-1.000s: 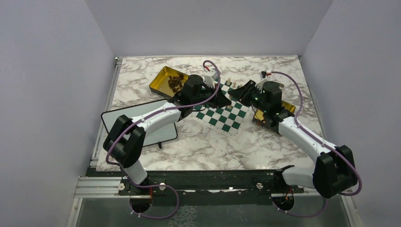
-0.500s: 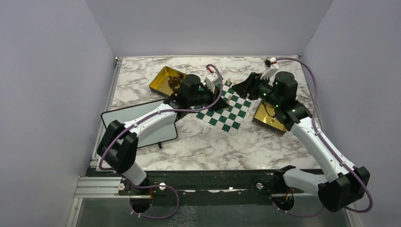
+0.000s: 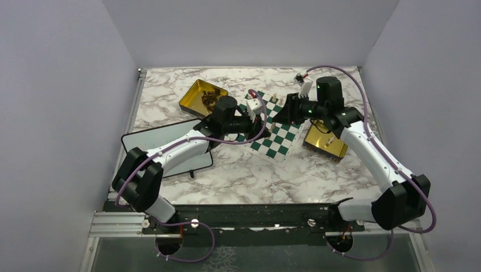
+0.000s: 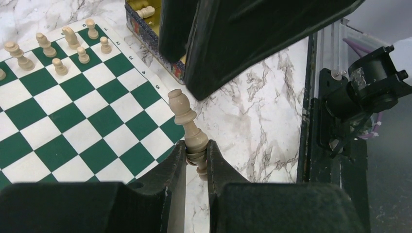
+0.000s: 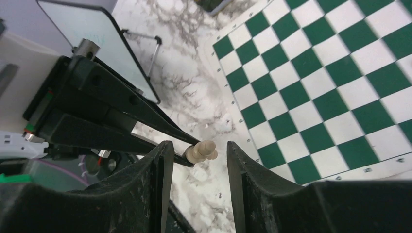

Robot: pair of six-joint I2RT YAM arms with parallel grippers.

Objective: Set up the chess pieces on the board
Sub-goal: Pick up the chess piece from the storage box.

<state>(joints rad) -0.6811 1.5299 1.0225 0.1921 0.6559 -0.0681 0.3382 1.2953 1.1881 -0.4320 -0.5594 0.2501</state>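
Note:
The board of green and white checks lies mid-table. Several beige chess pieces stand along its far edge. My left gripper is shut on the lower stem of a beige chess piece, which sticks out past its fingertips, above the middle of the board. My right gripper faces it and stands open. The head of the held piece sits just beyond the right fingertips without touching either. In the top view the left gripper and the right gripper meet tip to tip over the board.
A gold tin with dark pieces sits left of the board. A second gold tin sits at its right. A black-framed whiteboard lies at the left, under the left arm. Grey walls enclose the marble table.
The right gripper has opened, lifted and swung round to point at the left gripper. The left gripper has shifted a little toward the front, still shut on the beige piece.

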